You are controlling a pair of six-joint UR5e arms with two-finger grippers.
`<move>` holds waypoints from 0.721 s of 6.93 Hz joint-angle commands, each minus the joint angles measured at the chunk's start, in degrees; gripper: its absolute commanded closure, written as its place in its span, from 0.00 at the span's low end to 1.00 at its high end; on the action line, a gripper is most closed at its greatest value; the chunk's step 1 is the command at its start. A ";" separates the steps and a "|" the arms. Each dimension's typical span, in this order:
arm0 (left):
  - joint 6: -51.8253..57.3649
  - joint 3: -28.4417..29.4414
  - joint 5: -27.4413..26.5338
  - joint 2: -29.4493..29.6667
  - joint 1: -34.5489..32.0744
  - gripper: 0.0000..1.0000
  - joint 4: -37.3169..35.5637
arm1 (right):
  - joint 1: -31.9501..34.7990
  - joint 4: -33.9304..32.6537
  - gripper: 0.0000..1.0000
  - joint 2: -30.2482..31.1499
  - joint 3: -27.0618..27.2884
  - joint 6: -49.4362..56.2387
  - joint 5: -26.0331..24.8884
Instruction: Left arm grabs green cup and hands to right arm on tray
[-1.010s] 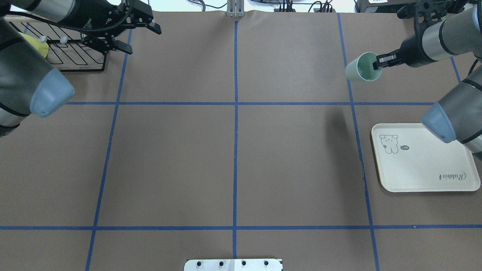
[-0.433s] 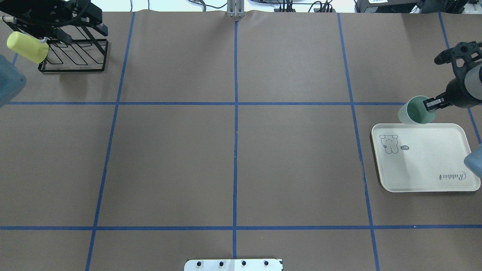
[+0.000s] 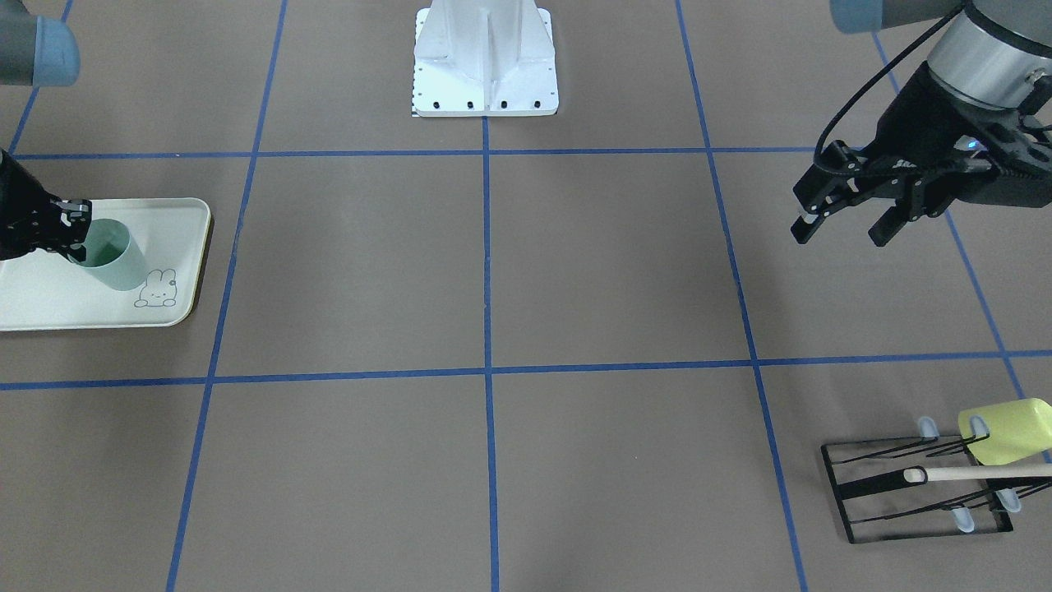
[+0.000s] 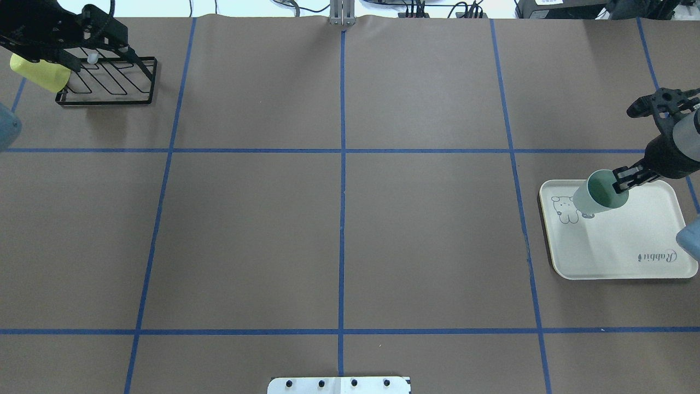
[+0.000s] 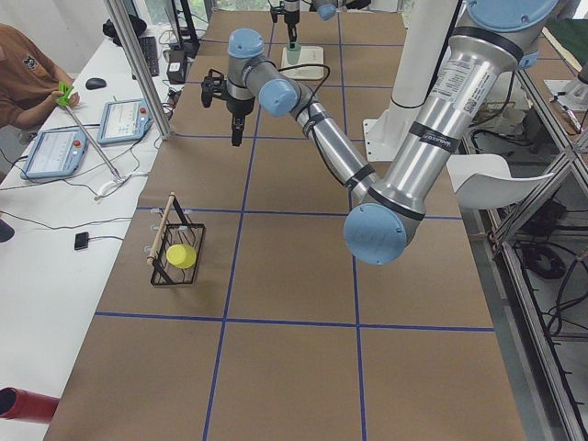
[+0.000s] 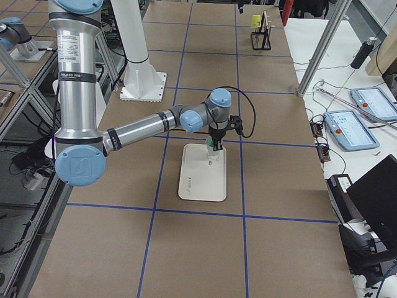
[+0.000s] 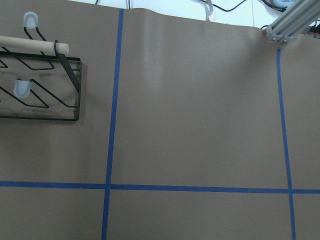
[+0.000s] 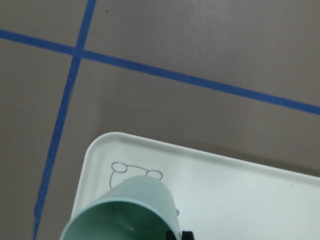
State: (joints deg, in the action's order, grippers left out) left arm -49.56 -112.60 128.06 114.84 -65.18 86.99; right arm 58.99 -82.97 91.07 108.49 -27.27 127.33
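Observation:
My right gripper (image 4: 623,180) is shut on the rim of the pale green cup (image 4: 596,192). It holds the cup upright over the cream tray (image 4: 629,246), right by the rabbit drawing. The front view shows the cup (image 3: 111,256) low over the tray (image 3: 49,306); I cannot tell whether it touches. The right wrist view shows the cup mouth (image 8: 125,212) above the tray corner (image 8: 225,185). My left gripper (image 3: 838,230) is open and empty, held above the table at the far left near the wire rack.
A black wire rack (image 4: 109,82) stands at the far left corner with a yellow-lime cup (image 4: 38,74) on it; the cup also shows in the front view (image 3: 1007,429). The robot's white base plate (image 3: 485,74) sits at the table's near middle edge.
My right gripper has carried the green cup from beyond the tray to over its rabbit corner and lower. My left arm has drawn back to the far left, short of the rack.

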 commanded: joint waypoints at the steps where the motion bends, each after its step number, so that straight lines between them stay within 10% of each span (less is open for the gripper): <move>1: 6.02 -0.42 0.17 -4.16 -1.69 0.00 -0.24 | 0.51 -1.58 1.00 0.24 -2.74 3.25 2.31; 5: 15.89 -2.10 -0.01 -11.39 -4.34 0.00 -0.15 | 3.50 -1.24 1.00 0.25 -7.76 13.70 5.21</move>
State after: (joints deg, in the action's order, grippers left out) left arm -35.64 -114.57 128.09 104.62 -68.95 86.81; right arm 62.21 -84.32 91.37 102.07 -17.01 132.28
